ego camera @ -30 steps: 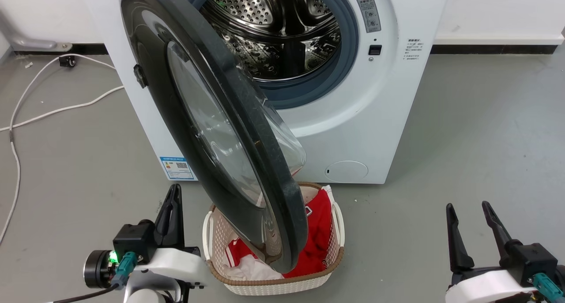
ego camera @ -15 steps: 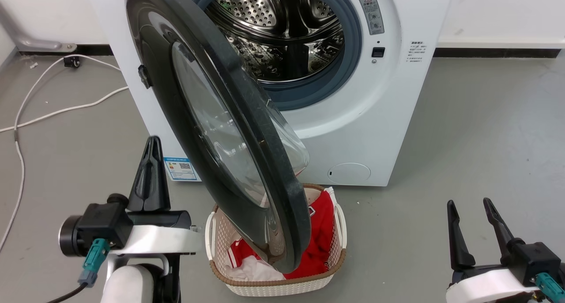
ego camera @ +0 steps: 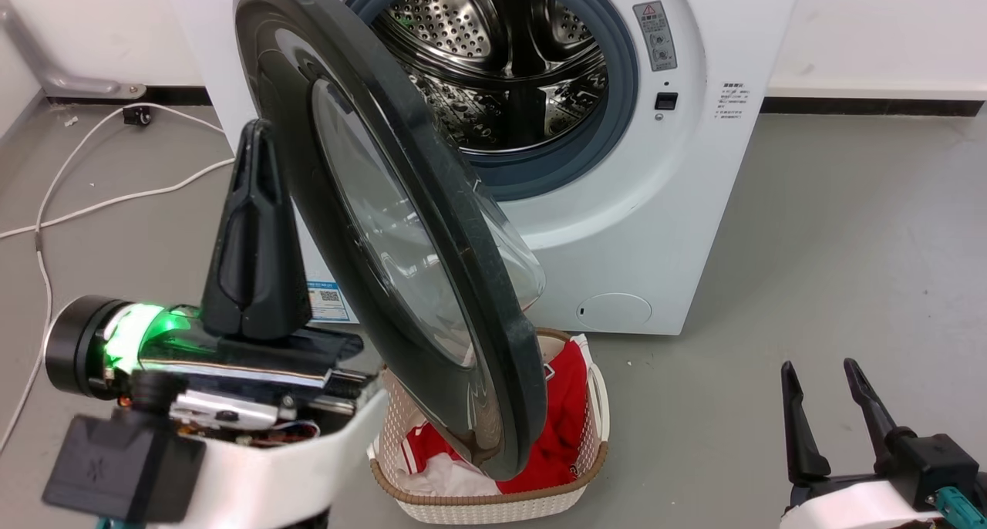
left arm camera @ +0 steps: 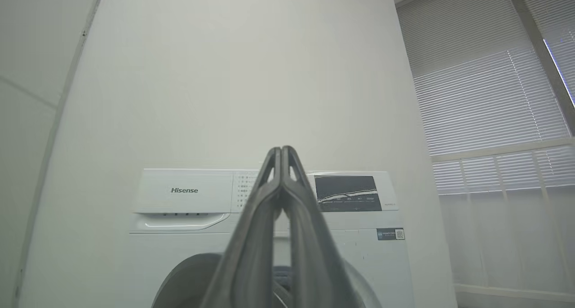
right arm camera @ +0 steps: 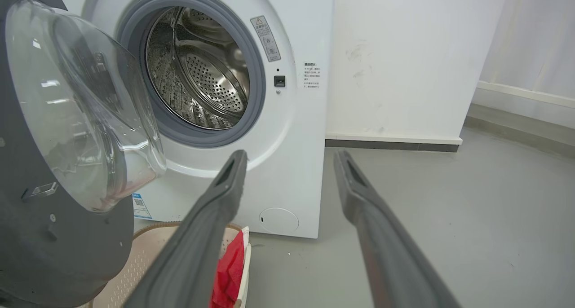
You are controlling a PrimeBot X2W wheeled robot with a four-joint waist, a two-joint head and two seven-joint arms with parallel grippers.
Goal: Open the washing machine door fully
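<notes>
Door [ego camera: 463,282] over basket [ego camera: 493,507] — drum [ego camera: 509,66] unobstructed

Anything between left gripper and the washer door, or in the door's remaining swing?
Nothing visible between them: the left gripper, shut, stands beside the outer face of the washing machine door. The door must swing that way, so the left gripper itself looks in its path. The laundry basket sits under the door's lower edge; contact unclear.

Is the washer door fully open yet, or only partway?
Partway: the washing machine door juts out from the washing machine, over the basket, not swung back.
</notes>
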